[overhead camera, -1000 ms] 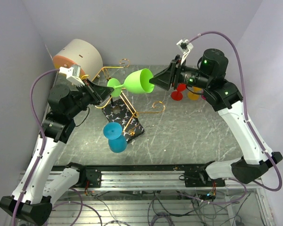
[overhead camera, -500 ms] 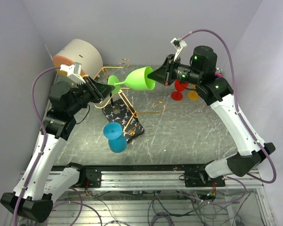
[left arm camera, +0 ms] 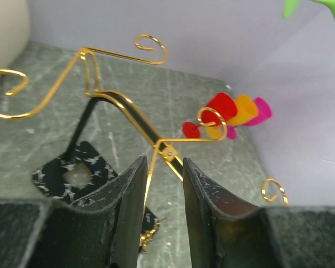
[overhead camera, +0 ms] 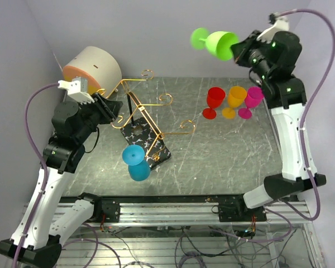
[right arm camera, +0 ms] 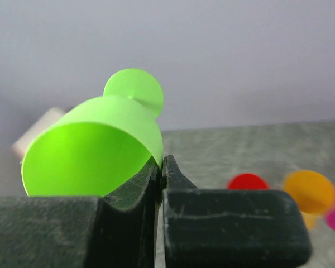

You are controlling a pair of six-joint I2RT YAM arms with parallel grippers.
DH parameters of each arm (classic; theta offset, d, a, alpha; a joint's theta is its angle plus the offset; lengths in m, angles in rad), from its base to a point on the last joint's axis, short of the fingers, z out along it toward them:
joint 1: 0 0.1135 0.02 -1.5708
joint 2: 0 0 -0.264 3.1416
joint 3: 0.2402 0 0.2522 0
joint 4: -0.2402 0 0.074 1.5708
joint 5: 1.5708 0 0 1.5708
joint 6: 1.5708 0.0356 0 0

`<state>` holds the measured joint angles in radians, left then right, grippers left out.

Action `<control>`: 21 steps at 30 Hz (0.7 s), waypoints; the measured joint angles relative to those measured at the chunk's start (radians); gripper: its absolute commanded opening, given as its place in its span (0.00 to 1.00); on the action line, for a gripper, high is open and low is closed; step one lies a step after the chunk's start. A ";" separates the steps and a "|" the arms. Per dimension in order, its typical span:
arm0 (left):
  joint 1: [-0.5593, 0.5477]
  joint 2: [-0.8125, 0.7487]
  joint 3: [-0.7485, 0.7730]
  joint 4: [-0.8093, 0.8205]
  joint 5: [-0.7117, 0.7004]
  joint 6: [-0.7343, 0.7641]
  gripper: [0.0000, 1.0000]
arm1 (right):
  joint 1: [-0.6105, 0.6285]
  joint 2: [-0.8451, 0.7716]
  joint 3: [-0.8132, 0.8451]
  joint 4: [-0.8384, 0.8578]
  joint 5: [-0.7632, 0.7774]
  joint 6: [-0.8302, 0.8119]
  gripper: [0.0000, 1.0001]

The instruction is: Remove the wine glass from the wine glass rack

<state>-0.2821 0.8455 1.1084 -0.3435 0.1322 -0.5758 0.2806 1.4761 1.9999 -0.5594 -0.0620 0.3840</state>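
A green wine glass (overhead camera: 215, 42) hangs in the air at the back right, well clear of the wine glass rack. My right gripper (overhead camera: 235, 53) is shut on the rim of its bowl. In the right wrist view the rim of the green wine glass (right arm camera: 95, 145) is pinched between that gripper's jaws (right arm camera: 160, 163). The gold wire rack (overhead camera: 138, 109) stands on its black veined base (overhead camera: 147, 143). A blue glass (overhead camera: 135, 162) is at its near end. My left gripper (overhead camera: 113, 109) stands open beside the rack's left arms. In the left wrist view it (left arm camera: 164, 173) holds nothing, and a gold wire (left arm camera: 152, 167) shows in the gap.
Red (overhead camera: 214, 101), orange (overhead camera: 234, 100) and pink (overhead camera: 250, 100) glasses stand together at the back right. A round beige drum with an orange face (overhead camera: 94, 66) sits in the back left corner. Purple walls close in the back and both sides.
The right gripper shut on the green glass's rim and carried it up and to the right, off the rack. The left gripper let go of the glass's foot, opened and drew back left.
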 measured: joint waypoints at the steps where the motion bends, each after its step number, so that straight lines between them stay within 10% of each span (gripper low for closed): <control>1: 0.000 -0.008 0.000 -0.008 -0.024 0.016 0.42 | -0.037 0.021 0.034 -0.023 0.037 0.001 0.00; 7: -0.006 -0.030 -0.014 -0.041 -0.162 0.092 0.41 | -0.201 0.143 0.149 -0.248 0.246 0.028 0.00; 21: -0.011 -0.017 -0.117 -0.059 -0.321 0.124 0.40 | -0.309 -0.107 -0.259 -0.505 0.356 0.159 0.00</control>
<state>-0.2935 0.8284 0.9916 -0.4026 -0.1886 -0.4515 -0.0284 1.3693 1.7405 -1.0645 0.2935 0.5426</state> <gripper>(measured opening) 0.407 0.017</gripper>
